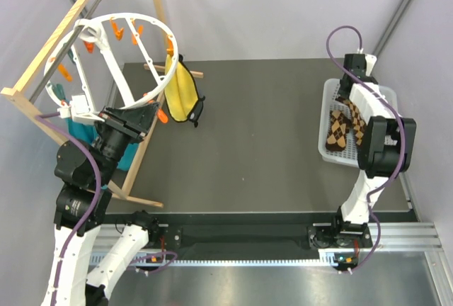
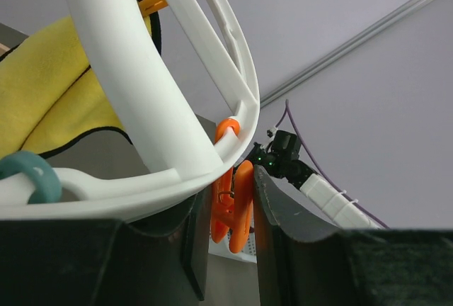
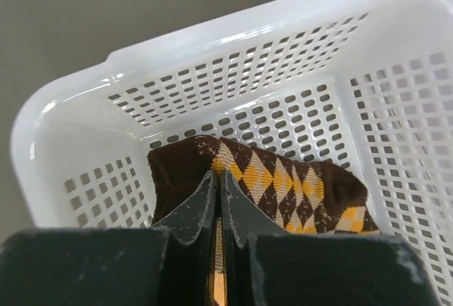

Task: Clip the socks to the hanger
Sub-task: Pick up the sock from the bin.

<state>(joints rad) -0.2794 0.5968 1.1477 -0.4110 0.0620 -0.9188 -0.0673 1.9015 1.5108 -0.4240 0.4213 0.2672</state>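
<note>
Right gripper (image 3: 216,178) pinches a thin fold of sock (image 3: 283,185) in the far-right basket (image 3: 212,33); it may slip out. Left gripper (image 2: 230,196) squeezes a clip (image 2: 241,217) on the hanger (image 2: 141,108), which could pop free.

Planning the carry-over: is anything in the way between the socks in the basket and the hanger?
Nothing visible stands on the table between them. The right gripper is shut on the socks in the basket; at the hanger, a yellow cloth hangs beside the orange clip in the left gripper.
</note>
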